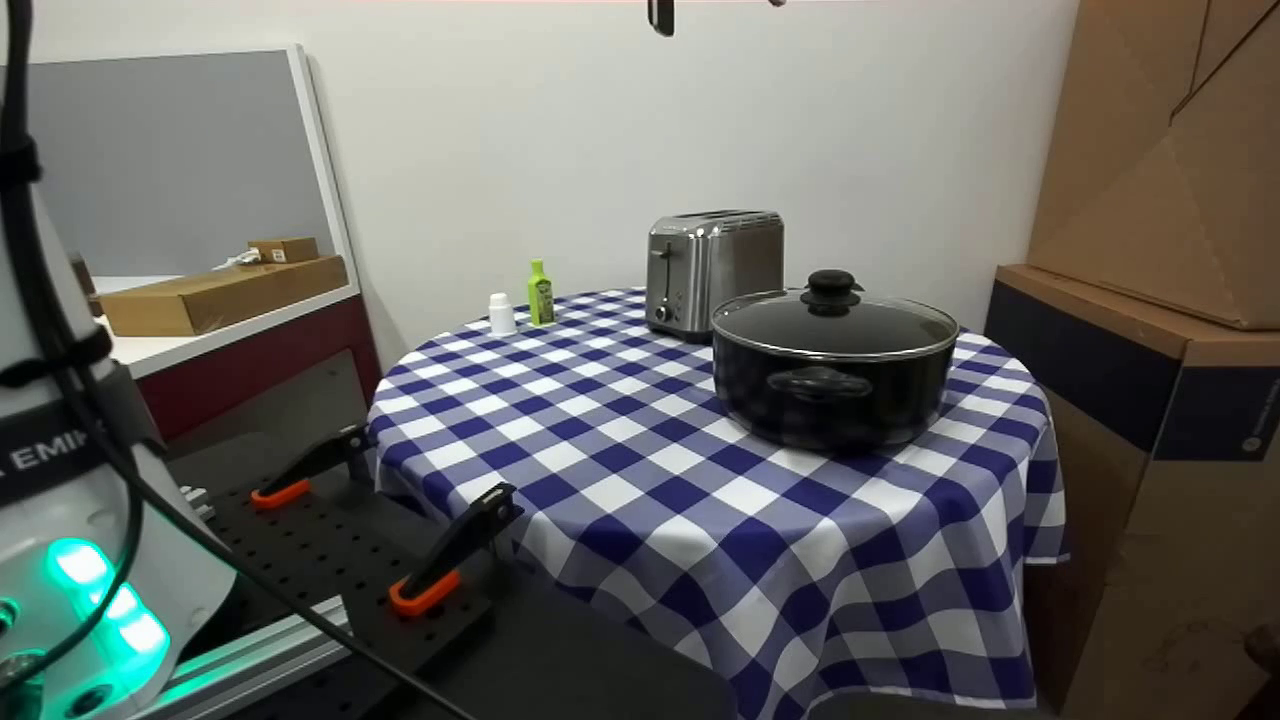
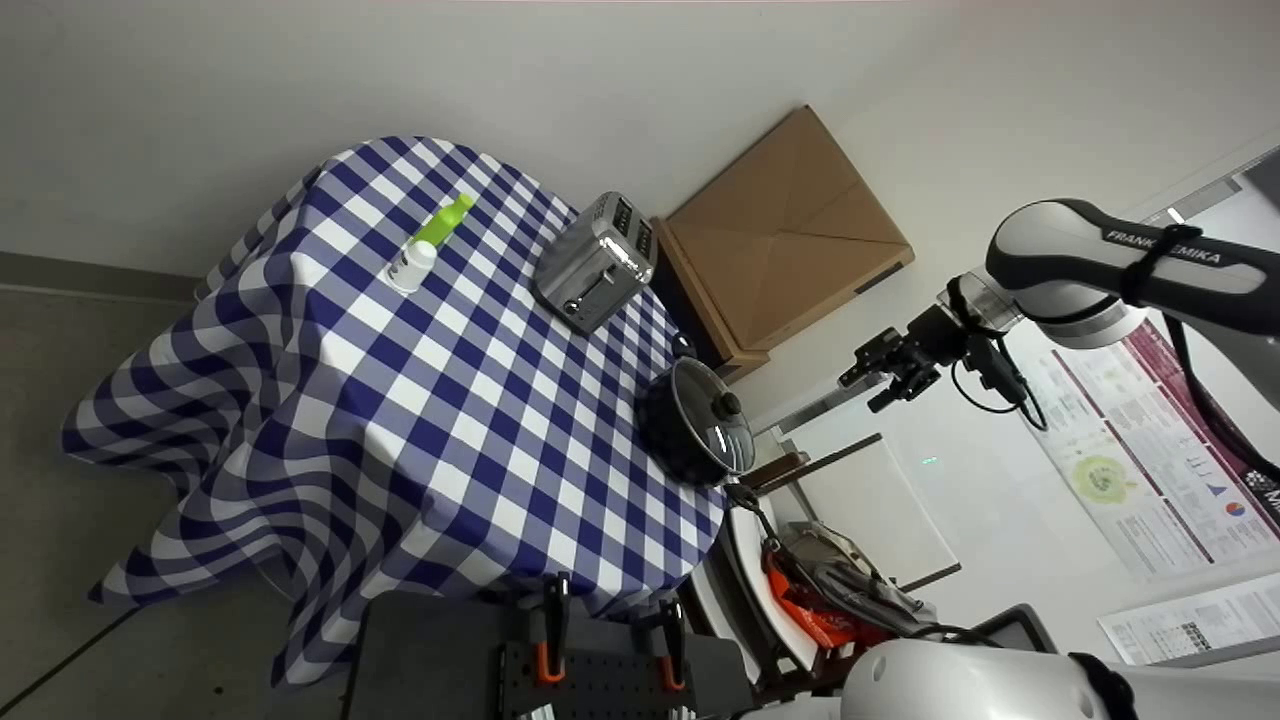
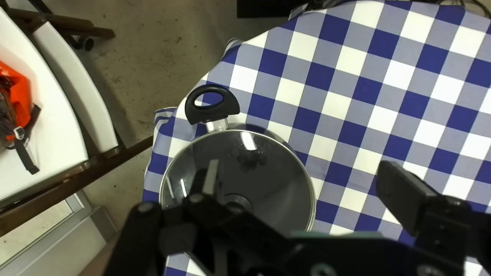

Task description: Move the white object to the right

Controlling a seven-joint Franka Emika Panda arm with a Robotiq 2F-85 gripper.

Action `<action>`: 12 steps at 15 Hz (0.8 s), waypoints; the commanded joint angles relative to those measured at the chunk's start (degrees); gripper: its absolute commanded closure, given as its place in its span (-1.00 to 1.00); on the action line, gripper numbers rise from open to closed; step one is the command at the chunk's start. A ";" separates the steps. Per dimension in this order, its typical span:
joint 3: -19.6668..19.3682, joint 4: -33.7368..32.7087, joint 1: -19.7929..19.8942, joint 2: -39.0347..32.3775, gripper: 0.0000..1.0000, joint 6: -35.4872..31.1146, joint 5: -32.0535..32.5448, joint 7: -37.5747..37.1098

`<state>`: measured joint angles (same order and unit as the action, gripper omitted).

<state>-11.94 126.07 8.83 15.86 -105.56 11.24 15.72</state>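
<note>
1. Standing upright in an exterior view, the white object (image 1: 502, 317) was at the far left of the blue-and-white checked table (image 1: 590, 430), with the green bottle (image 1: 541, 297) just to its right and a narrow gap between them.
2. Farther right, well apart from those two, stood the silver toaster (image 1: 720, 275). The black pot (image 1: 835, 395), with its glass lid (image 1: 895, 330) on, stood nearer and to the right of the toaster.
3. Two black clamps (image 1: 460, 545) sat at the near left, and cardboard boxes (image 1: 1150, 180) were stacked at the right.
4. In an exterior view, the gripper (image 2: 863, 391) hung on the right, at the end of the white arm (image 2: 1040, 240), well apart from the white object, which stood on the left part of the table, partly in front of the green bottle.
5. In the wrist view, the gripper's two fingers (image 3: 402, 191) were spread wide apart, and it had hold of nothing.
6. The lid showed behind the left finger and the checked cloth (image 3: 345, 99) behind the right one. A black handle (image 3: 191, 111) stuck out from the pot, and at the left an orange item (image 3: 21, 97) with dark straps lay on a white surface (image 3: 50, 115).
</note>
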 commanded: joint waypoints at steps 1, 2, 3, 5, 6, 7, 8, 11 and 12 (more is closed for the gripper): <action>0.68 0.07 -0.25 0.09 -1.00 -0.76 0.54 -0.38; 1.30 0.26 -0.71 0.12 -1.00 -1.43 0.49 -0.69; 2.01 0.34 -1.19 0.06 -1.00 -1.95 0.27 -1.31; 4.18 0.85 -2.72 -0.02 -1.00 -3.71 -0.32 -3.29; 5.93 1.62 -3.84 0.11 -1.00 -5.14 -0.47 -5.45; 7.21 1.79 -4.69 -0.12 -1.00 -6.04 -0.57 -7.00; 9.09 1.96 -5.98 -0.70 -1.00 -6.69 -0.97 -9.61; 13.86 0.74 -9.45 -3.66 -1.00 -7.32 -3.24 -17.66; 15.55 0.09 -10.75 -5.21 -1.00 -7.70 -4.52 -20.85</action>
<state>0.26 127.92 0.72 14.19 -112.31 9.63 1.69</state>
